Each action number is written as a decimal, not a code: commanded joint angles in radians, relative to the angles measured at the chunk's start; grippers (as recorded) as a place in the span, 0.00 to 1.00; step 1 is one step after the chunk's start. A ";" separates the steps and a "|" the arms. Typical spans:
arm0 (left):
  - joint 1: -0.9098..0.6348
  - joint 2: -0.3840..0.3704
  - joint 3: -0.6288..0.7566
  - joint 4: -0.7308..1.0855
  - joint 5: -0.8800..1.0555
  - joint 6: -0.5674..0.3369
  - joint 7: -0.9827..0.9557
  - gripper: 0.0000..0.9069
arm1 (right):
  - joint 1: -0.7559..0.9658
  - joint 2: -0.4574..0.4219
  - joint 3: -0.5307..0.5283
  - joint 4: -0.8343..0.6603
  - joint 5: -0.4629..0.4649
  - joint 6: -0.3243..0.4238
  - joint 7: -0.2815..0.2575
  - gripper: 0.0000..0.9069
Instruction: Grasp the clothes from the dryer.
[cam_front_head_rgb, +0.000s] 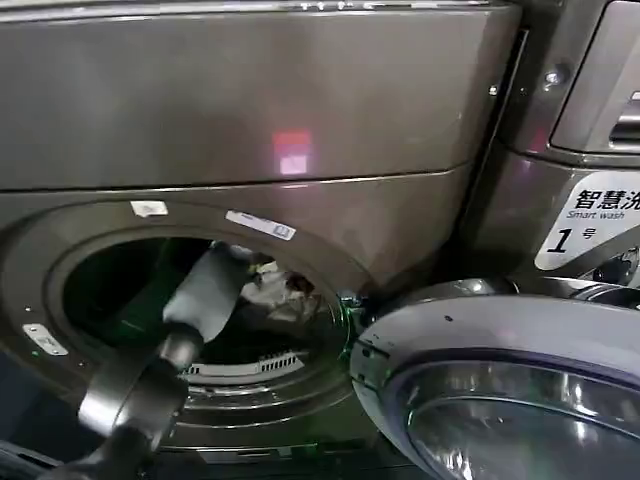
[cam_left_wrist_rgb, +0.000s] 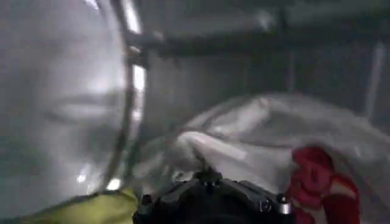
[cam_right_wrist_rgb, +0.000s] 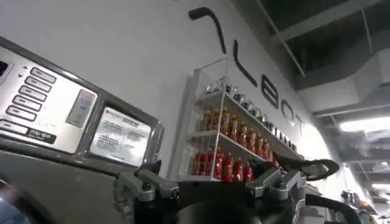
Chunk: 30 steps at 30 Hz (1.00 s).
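Observation:
The dryer (cam_front_head_rgb: 250, 110) is a bronze-grey front-loader with its round porthole open. My left arm reaches through the porthole into the steel drum (cam_left_wrist_rgb: 213, 79). The clothes (cam_front_head_rgb: 280, 290) lie inside at the arm's end. Up close, the clothes (cam_left_wrist_rgb: 268, 134) are white cloth with red marks (cam_left_wrist_rgb: 314, 176), with a yellow-green piece (cam_left_wrist_rgb: 91, 210) beside them. My left gripper (cam_left_wrist_rgb: 207, 175) has its fingers drawn together on a raised fold of the white cloth. My right gripper (cam_right_wrist_rgb: 207, 182) is outside the dryer, open and holding nothing, facing a wall.
The dryer's round glass door (cam_front_head_rgb: 500, 330) hangs open at the lower right, close to the porthole. A like machine with a "Smart wash" tag (cam_front_head_rgb: 590, 220) stands at the right. A clear shelf of red bottles (cam_right_wrist_rgb: 231, 146) hangs on the wall beyond the right gripper.

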<state>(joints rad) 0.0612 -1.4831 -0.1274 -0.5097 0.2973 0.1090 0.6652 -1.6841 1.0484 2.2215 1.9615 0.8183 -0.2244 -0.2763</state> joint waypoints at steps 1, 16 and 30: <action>0.184 0.028 -0.225 -0.291 -0.218 -0.084 -0.253 0.00 | 0.000 -0.002 0.001 -0.004 0.000 0.005 0.001 1.00; 0.496 -0.036 -0.363 -0.701 -0.381 -0.275 -0.669 0.00 | -0.005 -0.009 0.007 -0.010 0.001 0.022 0.005 1.00; 0.681 -0.087 -0.381 -0.916 -0.322 -0.268 -0.777 0.00 | -0.016 -0.019 0.044 -0.020 0.012 0.056 0.034 1.00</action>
<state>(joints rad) 0.6670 -1.5605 -0.4953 -1.3281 -0.0446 -0.1439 -0.0534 -1.6978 1.0273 2.2546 1.9432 0.8279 -0.1757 -0.2473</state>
